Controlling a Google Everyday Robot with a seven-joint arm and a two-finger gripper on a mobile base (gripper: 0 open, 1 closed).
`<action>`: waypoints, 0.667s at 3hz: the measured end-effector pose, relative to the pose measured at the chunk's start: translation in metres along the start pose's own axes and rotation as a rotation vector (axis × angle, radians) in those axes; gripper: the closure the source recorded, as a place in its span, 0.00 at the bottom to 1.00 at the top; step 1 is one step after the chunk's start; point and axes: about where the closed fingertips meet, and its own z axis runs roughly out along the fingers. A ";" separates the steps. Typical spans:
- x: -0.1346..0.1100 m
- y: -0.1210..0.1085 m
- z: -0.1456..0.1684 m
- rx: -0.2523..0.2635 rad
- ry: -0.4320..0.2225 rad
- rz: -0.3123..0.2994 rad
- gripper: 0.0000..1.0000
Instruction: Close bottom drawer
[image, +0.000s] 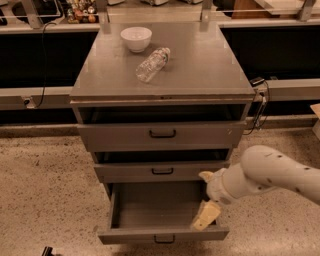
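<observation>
The bottom drawer (162, 233) is the lowest of three grey drawers in the cabinet. It is pulled out wide, its inside is bare, and a small black handle sits at the centre of its low front. My gripper (205, 216) hangs over the drawer's right front corner, its cream fingers just behind the front panel. The white arm (270, 175) comes in from the right.
The middle drawer (162, 171) and the top drawer (162, 134) stand slightly ajar. A white bowl (136, 38) and a clear plastic bottle (152, 64) on its side rest on the cabinet top (210, 65). Speckled floor lies on both sides. A cable hangs at the cabinet's right.
</observation>
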 end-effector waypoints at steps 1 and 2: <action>0.022 0.034 0.088 -0.118 -0.017 0.042 0.00; 0.034 0.046 0.155 -0.101 -0.083 0.000 0.00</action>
